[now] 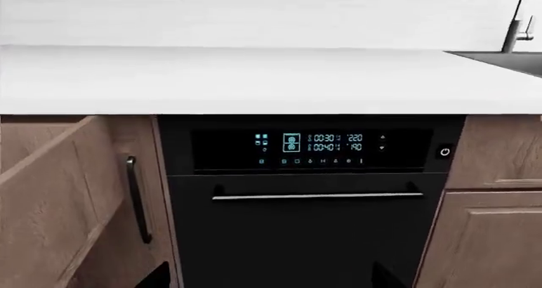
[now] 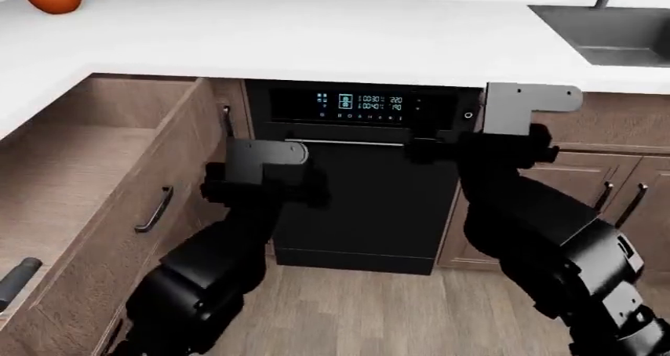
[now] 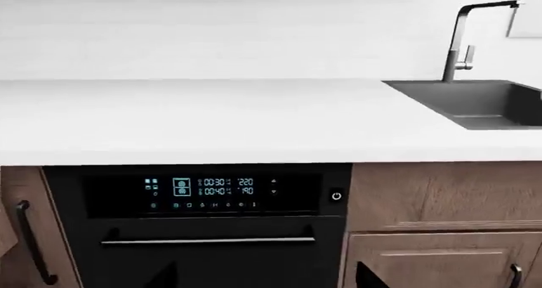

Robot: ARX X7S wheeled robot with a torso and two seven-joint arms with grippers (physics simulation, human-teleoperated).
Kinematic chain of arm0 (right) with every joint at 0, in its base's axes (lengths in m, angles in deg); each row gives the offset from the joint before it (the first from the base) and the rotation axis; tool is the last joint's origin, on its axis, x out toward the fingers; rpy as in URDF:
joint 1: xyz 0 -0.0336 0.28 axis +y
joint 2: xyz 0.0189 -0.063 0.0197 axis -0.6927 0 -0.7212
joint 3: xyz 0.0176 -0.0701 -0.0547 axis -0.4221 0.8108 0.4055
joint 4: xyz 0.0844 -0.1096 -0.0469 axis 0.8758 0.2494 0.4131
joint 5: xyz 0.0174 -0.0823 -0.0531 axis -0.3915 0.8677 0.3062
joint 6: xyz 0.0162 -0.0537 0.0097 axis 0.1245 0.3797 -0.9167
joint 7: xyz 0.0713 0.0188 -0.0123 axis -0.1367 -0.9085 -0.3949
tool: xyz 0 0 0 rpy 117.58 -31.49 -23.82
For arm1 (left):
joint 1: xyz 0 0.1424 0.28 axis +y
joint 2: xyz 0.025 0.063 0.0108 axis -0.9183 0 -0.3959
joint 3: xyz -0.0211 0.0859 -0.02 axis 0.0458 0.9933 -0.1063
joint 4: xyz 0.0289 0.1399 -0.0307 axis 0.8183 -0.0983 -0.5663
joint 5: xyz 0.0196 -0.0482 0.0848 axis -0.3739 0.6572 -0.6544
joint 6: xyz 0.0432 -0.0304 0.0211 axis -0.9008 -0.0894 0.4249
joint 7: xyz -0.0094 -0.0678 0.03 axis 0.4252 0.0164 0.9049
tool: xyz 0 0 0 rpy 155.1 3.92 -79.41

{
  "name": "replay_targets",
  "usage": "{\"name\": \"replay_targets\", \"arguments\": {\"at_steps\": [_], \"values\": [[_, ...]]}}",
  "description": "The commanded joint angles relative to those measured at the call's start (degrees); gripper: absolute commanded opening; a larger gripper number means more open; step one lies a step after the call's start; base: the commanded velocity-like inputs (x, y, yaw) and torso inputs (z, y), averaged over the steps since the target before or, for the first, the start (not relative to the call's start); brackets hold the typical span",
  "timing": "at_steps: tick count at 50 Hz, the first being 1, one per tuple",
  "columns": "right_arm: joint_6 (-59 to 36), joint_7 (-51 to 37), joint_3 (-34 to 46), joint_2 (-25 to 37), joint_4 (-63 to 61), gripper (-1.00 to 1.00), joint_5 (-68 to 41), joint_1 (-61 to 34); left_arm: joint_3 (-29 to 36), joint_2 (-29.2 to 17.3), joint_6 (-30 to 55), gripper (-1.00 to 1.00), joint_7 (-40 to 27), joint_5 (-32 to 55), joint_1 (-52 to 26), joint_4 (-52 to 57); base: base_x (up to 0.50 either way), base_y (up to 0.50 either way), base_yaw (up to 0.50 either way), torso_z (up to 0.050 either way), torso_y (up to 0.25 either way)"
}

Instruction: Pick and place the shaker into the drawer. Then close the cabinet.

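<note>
Head view shows one drawer pulled open at left, one dark cylinder lying inside, possibly the shaker. My left gripper and right gripper: finger spread cannot be told. One oven appears in all three.

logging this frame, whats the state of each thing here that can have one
drawer: pulled open, a dark object at its near corner
oven door: shut
oven display: lit
cabinet doors under the sink: shut
faucet: no water running
left gripper: state hidden, nothing seen held
right gripper: state hidden, nothing seen held
</note>
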Motion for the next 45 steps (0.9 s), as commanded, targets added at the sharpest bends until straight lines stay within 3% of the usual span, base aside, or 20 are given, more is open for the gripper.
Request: {"name": "replay_targets", "arguments": {"at_steps": [1, 5, 9, 12, 18, 24, 34, 45], "values": [[23.35, 17.75, 2.1, -8.55, 31.37, 1.0, 8.9, 6.53, 5.04, 12.73, -24.31, 1.0, 10.47, -8.66, -4.77, -47.64, 0.0, 0.0, 0.0, 0.0, 0.0], [30.22, 25.49, 1.16, -13.72, 44.69, 1.0, 8.46, 6.12, 21.32, 12.82, -32.5, 1.0, 8.3, 8.14, -8.31, -58.87, 0.0, 0.0, 0.0, 0.0, 0.0], [38.51, 31.25, 1.79, -19.47, 60.63, 1.0, 10.9, 5.36, 31.64, 12.83, -37.05, 1.0, 6.4, 19.66, -8.65, -62.38, 0.0, 0.0, 0.0, 0.0, 0.0], [48.12, 35.51, 2.3, -23.98, 74.62, 1.0, 13.31, 5.2, 36.74, 12.83, -41.76, 1.0, 6.03, 24.05, -6.24, -65.03, 0.0, 0.0, 0.0, 0.0, 0.0], [52.12, 33.81, -2.45, -25.58, 75.87, 1.0, 19.02, 8.32, 43.21, 12.83, -46.7, 1.0, 4.06, 26.02, -2.6, -67.06, 0.0, 0.0, 0.0, 0.0, 0.0], [49.44, 33.73, -6.08, -25.11, 75.87, 1.0, 29.92, 9.23, 30.01, 11.34, -45.2, 1.0, 4.27, 16.35, -2.54, -67.18, 0.0, 0.0, 0.0, 0.0, 0.0], [50.04, 34.65, -12.86, -24.21, 75.84, 1.0, 36.22, 10.29, 10.54, 9.59, -44.57, 1.0, 7.33, -0.18, -1.29, -67.17, 0.0, 0.0, 0.0, 0.0, 0.0], [51.35, 35.69, -17.04, -24.49, 75.83, 1.0, 38.77, 10.16, -0.05, 10.25, -44.26, 1.0, 10.49, -11.81, -0.33, -67.15, 0.0, 0.0, 0.0, 0.0, 0.0]]}}
